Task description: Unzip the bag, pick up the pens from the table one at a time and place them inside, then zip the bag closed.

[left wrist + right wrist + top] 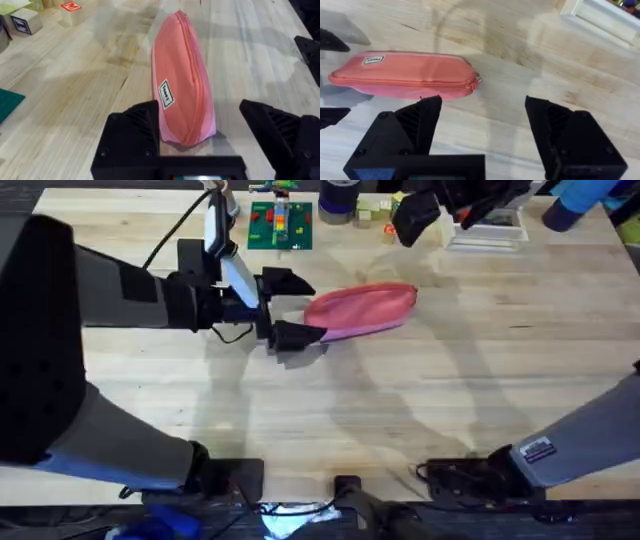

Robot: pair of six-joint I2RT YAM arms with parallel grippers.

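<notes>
Left claw wide at the pink bag's end, right claw wide above, bare table around.

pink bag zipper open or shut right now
Shut. The bag lies on its side on the table, its zipper line unbroken, the pull at the end.

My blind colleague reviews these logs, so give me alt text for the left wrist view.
A pink zipped pouch lies lengthwise on a wooden table, its near end between the open black fingers of the left pincer. Small blocks sit farther off.
</notes>
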